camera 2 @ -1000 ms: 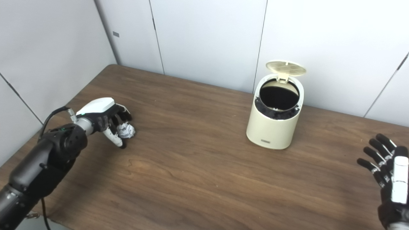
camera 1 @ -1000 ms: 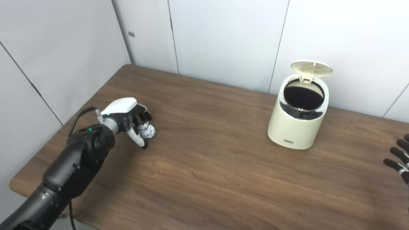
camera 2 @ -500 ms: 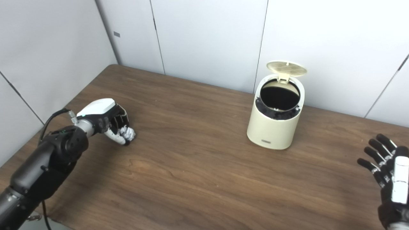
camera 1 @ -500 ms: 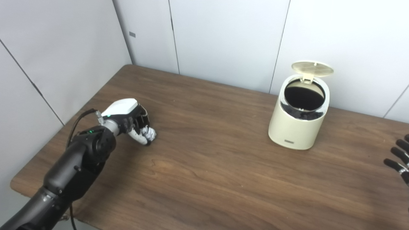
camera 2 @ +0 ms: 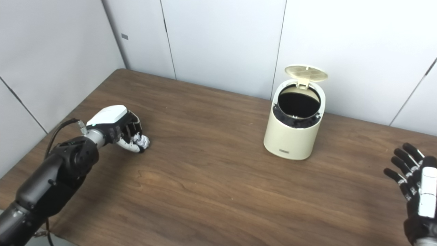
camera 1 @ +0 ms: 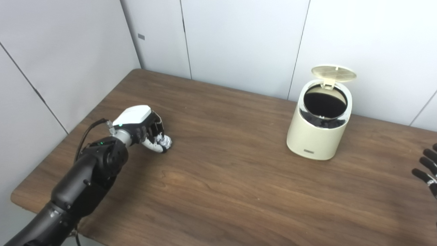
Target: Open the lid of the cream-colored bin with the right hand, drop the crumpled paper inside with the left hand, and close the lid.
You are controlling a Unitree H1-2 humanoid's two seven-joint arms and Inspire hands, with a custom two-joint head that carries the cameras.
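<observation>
One cream bin [camera 2: 294,130] upright, lid [camera 2: 306,72] open, near bench [camera 2: 211,191] back edge; left hand [camera 2: 117,128] fingers clench one crumpled paper [camera 2: 141,140]; right hand [camera 2: 416,191] fingers spread, empty.

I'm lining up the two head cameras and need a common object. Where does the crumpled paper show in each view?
Left eye view: the crumpled paper sits left of centre, inside the closed left hand just above the table.
Right eye view: the same paper appears further left, again in the left hand.
Shared landmark: the cream-colored bin with its lid up, right of the paper in both.
</observation>
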